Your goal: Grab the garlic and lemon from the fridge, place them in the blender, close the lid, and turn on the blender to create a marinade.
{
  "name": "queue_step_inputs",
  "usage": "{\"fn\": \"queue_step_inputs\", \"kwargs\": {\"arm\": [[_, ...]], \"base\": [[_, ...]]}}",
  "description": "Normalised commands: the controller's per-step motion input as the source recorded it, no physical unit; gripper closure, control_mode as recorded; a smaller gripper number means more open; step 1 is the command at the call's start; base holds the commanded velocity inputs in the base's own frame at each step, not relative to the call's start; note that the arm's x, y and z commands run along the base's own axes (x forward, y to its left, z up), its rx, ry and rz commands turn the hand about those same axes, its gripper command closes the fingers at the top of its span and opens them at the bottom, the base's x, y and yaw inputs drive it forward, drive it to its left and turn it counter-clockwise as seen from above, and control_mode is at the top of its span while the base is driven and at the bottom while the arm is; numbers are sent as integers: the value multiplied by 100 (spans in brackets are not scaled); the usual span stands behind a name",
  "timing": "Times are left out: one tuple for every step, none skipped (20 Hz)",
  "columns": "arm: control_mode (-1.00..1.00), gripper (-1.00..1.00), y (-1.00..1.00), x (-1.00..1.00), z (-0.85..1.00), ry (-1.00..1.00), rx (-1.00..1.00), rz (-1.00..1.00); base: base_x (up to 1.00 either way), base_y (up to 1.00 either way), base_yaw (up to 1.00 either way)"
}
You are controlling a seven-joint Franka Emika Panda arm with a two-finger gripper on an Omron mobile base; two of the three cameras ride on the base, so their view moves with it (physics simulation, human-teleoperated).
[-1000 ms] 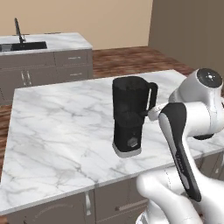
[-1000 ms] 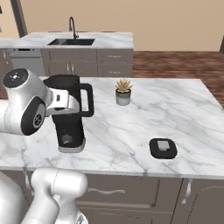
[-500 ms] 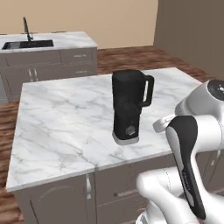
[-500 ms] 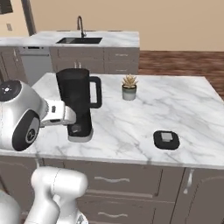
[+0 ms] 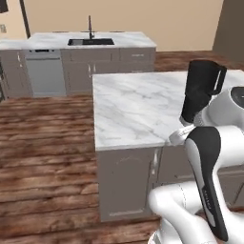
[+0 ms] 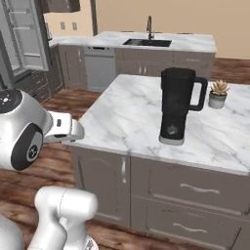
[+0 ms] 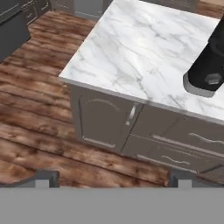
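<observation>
- Since a second ago my base has driven back and swung left: the whole scene has shifted, and I now see more plank floor, with the island's cabinet front and the far counter still in view.
- In the hand view my gripper (image 7: 113,177) hangs over the wooden floor with its jaws wide apart and nothing between them; only the two dark fingertips (image 7: 43,178) show at the bottom.
- One blender (image 6: 177,105) stands upright on the white veined marble island (image 6: 127,122): a tall black jar with a side handle, and a grey-rimmed base with a round front knob.
- In the hand view the blender's jar is cut off by the right edge.
- A small potted plant (image 6: 218,93) sits just beside the blender's handle.
- The open fridge (image 6: 22,41), with grey shelves, is cut off at the upper left of the right base view; I cannot make out its contents.
- One sink (image 5: 90,41) with a dark faucet sits in the far counter.
</observation>
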Motion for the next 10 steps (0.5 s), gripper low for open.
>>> {"fn": "queue_step_inputs", "kwargs": {"arm": [[100,-100,0,0,0,0,0,0],[100,-100,0,0,0,0,0,0],[100,-100,0,0,0,0,0,0],[100,-100,0,0,0,0,0,0],[100,-100,0,0,0,0,0,0],[100,-100,0,0,0,0,0,0],[100,-100,0,0,0,0,0,0],[100,-100,0,0,0,0,0,0],[100,-100,0,0,0,0,0,0],[100,-100,0,0,0,0,0,0]], "base": [[-49,100,34],[-40,100,31],[-27,100,28],[-14,100,25],[-1,100,22],[0,100,21],[0,100,19],[0,100,18],[0,100,18],[21,100,14]]}}
